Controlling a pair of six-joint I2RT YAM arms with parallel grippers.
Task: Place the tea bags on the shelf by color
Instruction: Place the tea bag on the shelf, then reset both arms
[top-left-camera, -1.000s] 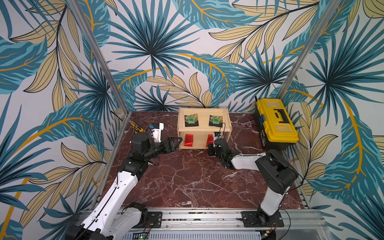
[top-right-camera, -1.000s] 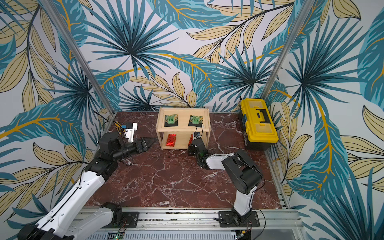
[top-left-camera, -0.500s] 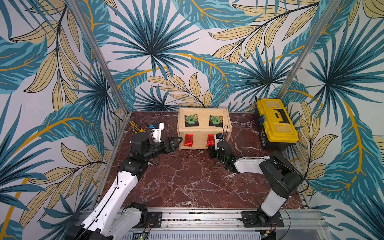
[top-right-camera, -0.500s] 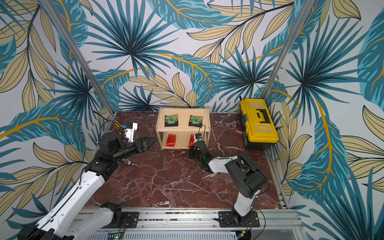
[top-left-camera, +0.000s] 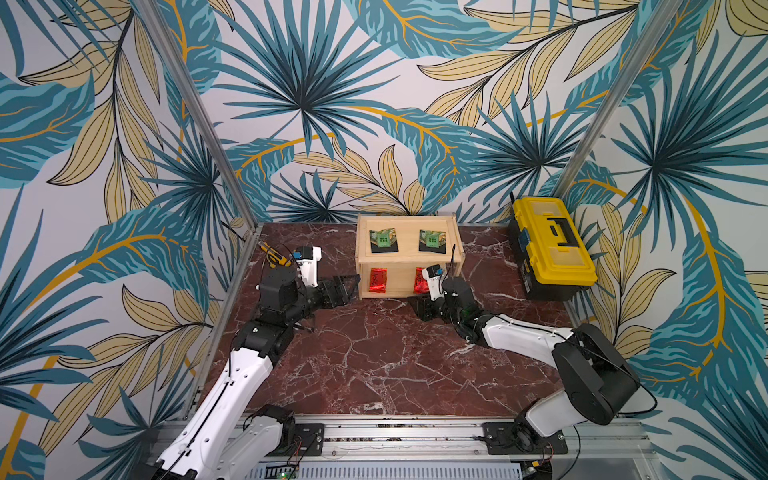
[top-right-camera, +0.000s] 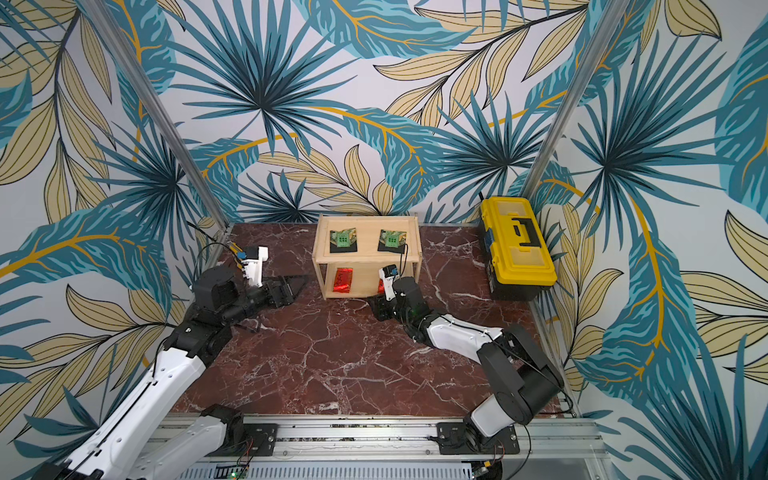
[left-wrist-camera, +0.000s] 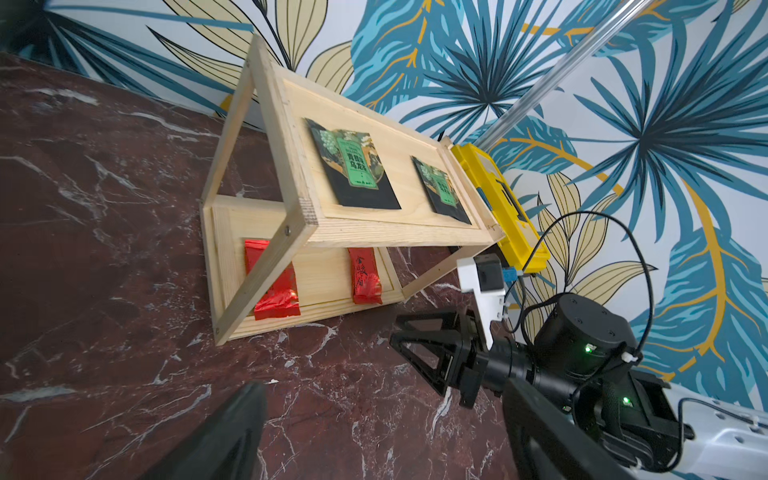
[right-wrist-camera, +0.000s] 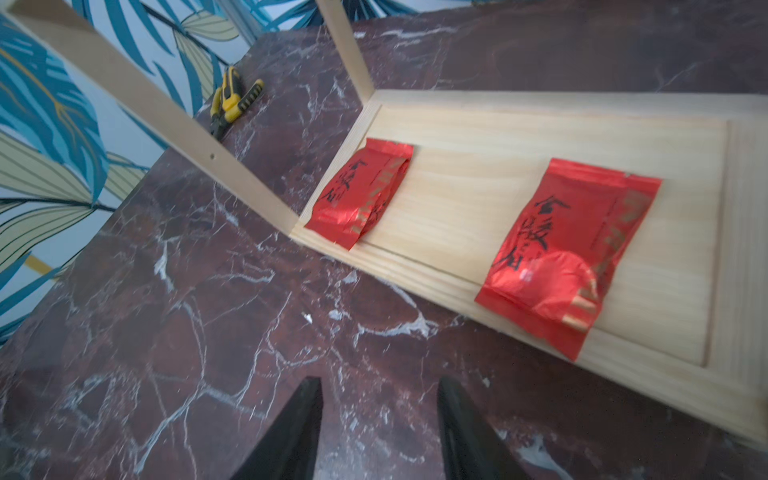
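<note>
Four tea bags are on the shelf (top-left-camera: 409, 253). Two green bags (top-left-camera: 383, 241) (top-left-camera: 432, 241) lie flat on the top tray, well apart, one toward 9 o'clock and one toward 3. Two red bags (top-left-camera: 378, 280) (right-wrist-camera: 561, 249) lie on the bottom tier below them, the same way apart. The red bag toward 3 sits close to the front edge, its near end just over the tier's front rim in the right wrist view. By colour, the sort looks done.

Right gripper (right-wrist-camera: 380, 411): jaws parted, nothing between them, low over the marble just off the shelf front at 6 o'clock from that red bag. Left gripper (top-left-camera: 347, 286): jaws wide, empty, beside the shelf's 9 o'clock end, apart from it.

Outward: yellow toolbox (top-left-camera: 550, 249) at 3 o'clock by the wall, pliers (top-left-camera: 274, 257) at 9 o'clock in the corner.

Risks, as I judge them:
- Right fingers are near the overhanging red bag; a swing toward 12 could drag it off the tier.
- Shelf is light wood, and a knock from either arm could shift it and slide the foil bags.
- Left gripper lifting carelessly could clip the corner post.
</note>
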